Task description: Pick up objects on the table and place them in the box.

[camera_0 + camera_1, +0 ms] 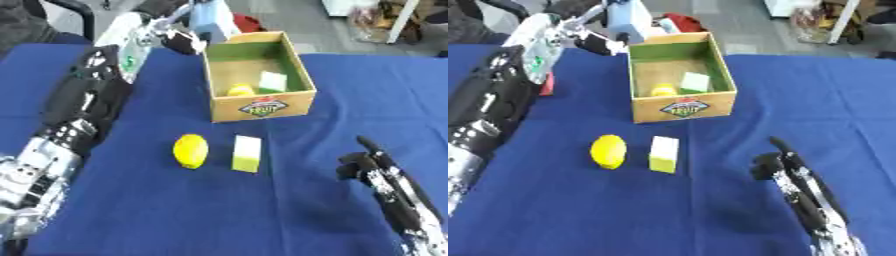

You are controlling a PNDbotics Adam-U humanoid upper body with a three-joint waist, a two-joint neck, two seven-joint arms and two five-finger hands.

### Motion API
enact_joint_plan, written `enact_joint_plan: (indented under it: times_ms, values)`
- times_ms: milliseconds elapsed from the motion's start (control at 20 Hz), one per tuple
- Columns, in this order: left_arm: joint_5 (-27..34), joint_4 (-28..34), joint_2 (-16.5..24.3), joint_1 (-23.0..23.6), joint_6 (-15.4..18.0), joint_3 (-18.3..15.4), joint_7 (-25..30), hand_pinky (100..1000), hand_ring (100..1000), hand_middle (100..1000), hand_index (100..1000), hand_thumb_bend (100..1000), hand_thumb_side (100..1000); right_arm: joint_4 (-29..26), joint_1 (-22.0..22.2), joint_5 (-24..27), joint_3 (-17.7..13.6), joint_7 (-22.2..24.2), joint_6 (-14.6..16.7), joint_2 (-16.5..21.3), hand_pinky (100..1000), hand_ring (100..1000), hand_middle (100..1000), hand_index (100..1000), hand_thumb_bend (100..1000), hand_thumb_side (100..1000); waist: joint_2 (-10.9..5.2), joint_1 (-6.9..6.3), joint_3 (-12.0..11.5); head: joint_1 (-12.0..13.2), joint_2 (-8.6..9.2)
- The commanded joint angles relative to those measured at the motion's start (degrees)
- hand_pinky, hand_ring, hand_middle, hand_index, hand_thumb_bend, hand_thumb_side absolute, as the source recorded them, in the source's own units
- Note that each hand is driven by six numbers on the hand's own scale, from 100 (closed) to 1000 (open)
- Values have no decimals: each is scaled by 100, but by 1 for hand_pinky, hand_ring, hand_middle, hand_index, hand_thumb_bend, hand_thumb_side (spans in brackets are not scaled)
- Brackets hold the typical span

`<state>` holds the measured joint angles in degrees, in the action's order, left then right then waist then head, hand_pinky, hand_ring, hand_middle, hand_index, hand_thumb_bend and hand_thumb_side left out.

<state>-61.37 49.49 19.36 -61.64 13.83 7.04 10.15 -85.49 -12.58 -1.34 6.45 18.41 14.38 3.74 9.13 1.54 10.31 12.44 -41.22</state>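
Going near to far, bottom of the frame up to the top:

right hand [372,167]: parked at the lower right, fingers up and only slightly bent, nothing held. Looks idle, black with silver bits.

tablecloth [262,220]: plain blue fabric, smooth and matte, spread over the whole table.

lemon [191,151]: left of frame centre, rounded oval, bright yellow, probably plastic with a slick skin. It would likely roll if nudged.

block [247,153]: just beside the lemon on its right, not touching. Boxy, white on top, yellow-green lower down, flat faces, so an easy pinch can be expected.

box [262,107]: upper centre, open-topped cardboard, tan outside with a printed label on the front, green lining inside. A small yellow thing [241,90] and a pale green cube [272,81] are already sitting in it.

left hand [179,40]: upper left, beside the box's far left corner, held above the table. A light blue carton [210,20] is seen right at it, but whether it's actually gripped can't be told, fingers are too murky.

step in hand: judged to be mid-task, two items boxed, lemon and block left on the cloth.

next move: if the carton is held, it needs to be carried over the box opening and released; then the lemon or block gets reached for.
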Motion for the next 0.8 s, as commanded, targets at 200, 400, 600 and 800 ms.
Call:
enact_joint_plan:
  times_ms: [200, 400, 600, 800]
  values:
    - [-888, -245, -489, -65, 107, 146, 31, 743, 659, 691, 843, 133, 253, -54, -78, 33, 33, 34, 12, -15, 650, 657, 668, 1000, 100, 729, -39, 52, 120, 84, 93]
    - [-1304, -430, -586, -33, 15, 144, 269, 849, 821, 848, 938, 309, 297, -60, -80, 36, 38, 35, 6, -26, 650, 657, 667, 1000, 100, 733, -17, 44, 157, 94, 95]
    - [-1810, -397, -532, -58, -271, 31, 506, 889, 882, 911, 973, 402, 312, -63, -77, 36, 35, 35, 2, -27, 650, 657, 667, 1000, 100, 733, -19, 31, 159, 80, 100]
    - [-2079, -343, -421, -68, -830, -167, 219, 904, 900, 933, 995, 374, 455, -65, -77, 36, 25, 28, -1, -22, 650, 657, 667, 1000, 100, 732, -22, 20, 140, 55, 116]
